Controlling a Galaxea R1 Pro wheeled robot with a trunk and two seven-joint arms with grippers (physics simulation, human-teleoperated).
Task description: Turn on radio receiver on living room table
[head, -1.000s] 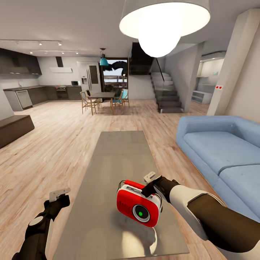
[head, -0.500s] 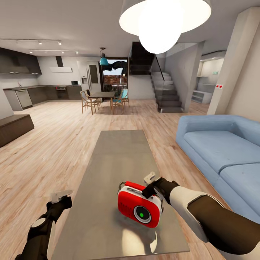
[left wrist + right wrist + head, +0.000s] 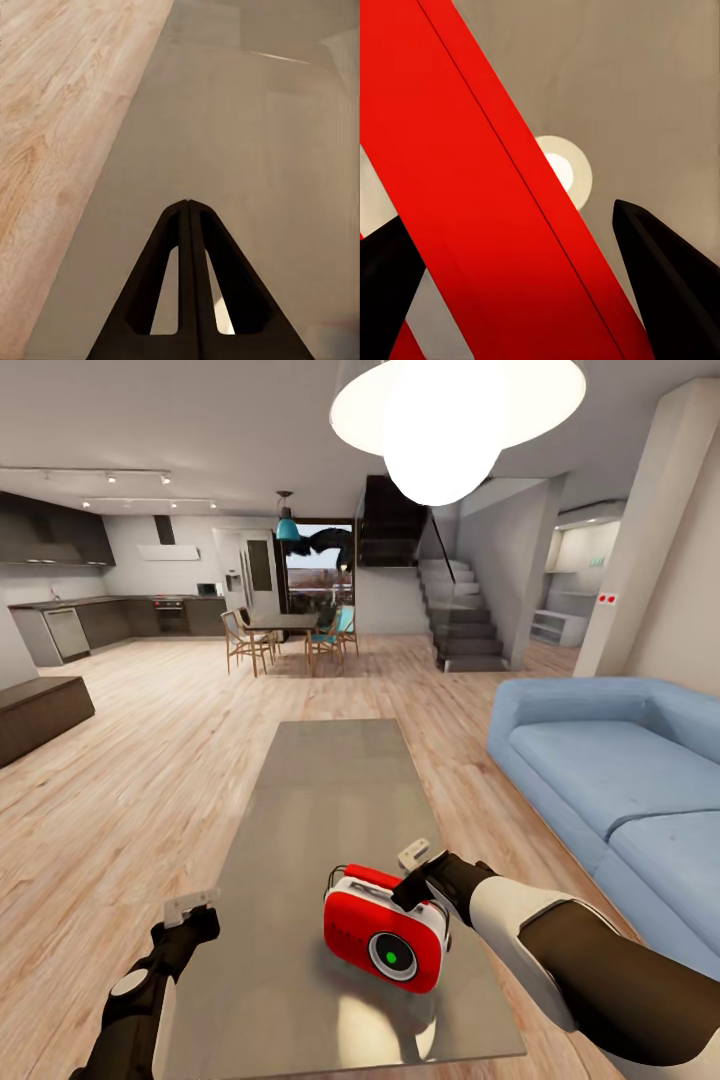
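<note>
The red radio receiver (image 3: 385,940) with white sides hangs from my right gripper just above the near end of the long grey table (image 3: 320,790), its round dial facing me. My right gripper (image 3: 410,888) sits at the radio's top right corner, by the red handle (image 3: 372,876). In the right wrist view the gripper (image 3: 506,214) is open, its dark fingers (image 3: 660,270) spread on either side of the red handle (image 3: 472,172). My left gripper (image 3: 192,908) hovers at the table's left edge, away from the radio, and is shut, with fingertips (image 3: 187,204) meeting above the grey top (image 3: 255,150).
A blue sofa (image 3: 610,770) runs along the right of the table. A white dome pendant lamp (image 3: 450,410) hangs overhead. Wood floor (image 3: 130,760) spreads to the left. A dining table with chairs (image 3: 285,630), a kitchen and stairs (image 3: 460,625) lie far behind.
My left arm has moved right, from over the floor to the table's left edge. The right gripper and the radio have stayed in place.
</note>
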